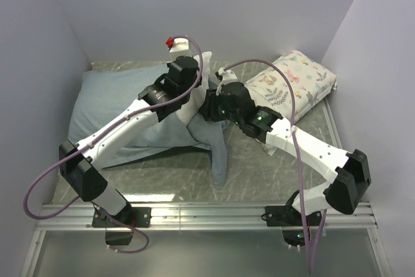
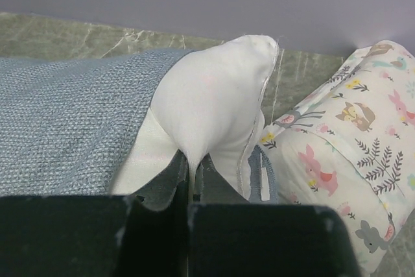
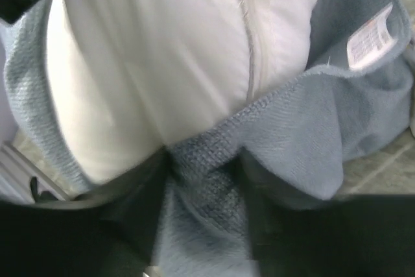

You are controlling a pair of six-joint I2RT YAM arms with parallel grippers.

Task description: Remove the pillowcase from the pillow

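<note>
The grey-blue pillowcase (image 1: 110,105) lies at the left, still round most of the white pillow (image 1: 206,69), whose corner sticks out near the middle. In the left wrist view my left gripper (image 2: 191,167) is shut on a pinch of the white pillow (image 2: 214,102), beside the pillowcase edge (image 2: 71,121). In the right wrist view my right gripper (image 3: 204,173) is closing on a bunched fold of the pillowcase (image 3: 292,128), just below the pillow (image 3: 168,56). A flap of pillowcase hangs toward the near edge (image 1: 219,160). A label tag (image 3: 369,40) shows inside the case.
A smaller floral-print pillow (image 1: 292,85) lies at the back right, close to the right arm (image 1: 305,144). Grey walls close in the back and both sides. A metal rail (image 1: 207,212) runs along the near edge of the marbled table (image 1: 168,176).
</note>
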